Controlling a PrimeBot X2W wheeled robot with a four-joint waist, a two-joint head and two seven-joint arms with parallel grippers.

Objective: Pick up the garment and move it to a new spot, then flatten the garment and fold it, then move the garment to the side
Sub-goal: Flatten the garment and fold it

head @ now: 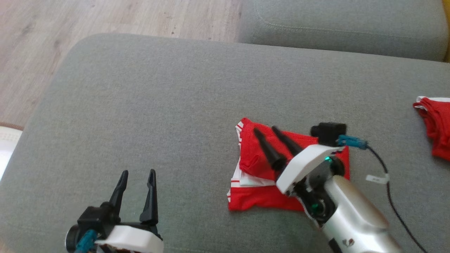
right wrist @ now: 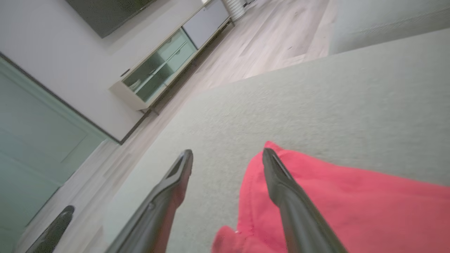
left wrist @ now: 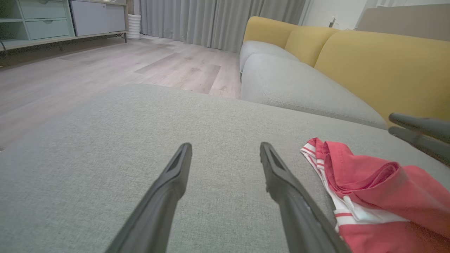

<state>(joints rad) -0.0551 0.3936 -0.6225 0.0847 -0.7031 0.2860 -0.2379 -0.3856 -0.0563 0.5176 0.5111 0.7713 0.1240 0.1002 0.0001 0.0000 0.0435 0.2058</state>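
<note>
End effector R (head: pixel 265 129), spread, over garment (head: pixel 256 202) on cushion (head: pixel 158 105).

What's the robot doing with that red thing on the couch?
It's working on clothes. A red and white garment lies rumpled and partly folded over on the grey sofa cushion. The right end effector is open just over it, gripping nothing. The left end effector is open too, over bare cushion off to the side. A second red garment lies at the cushion's right edge.
</note>
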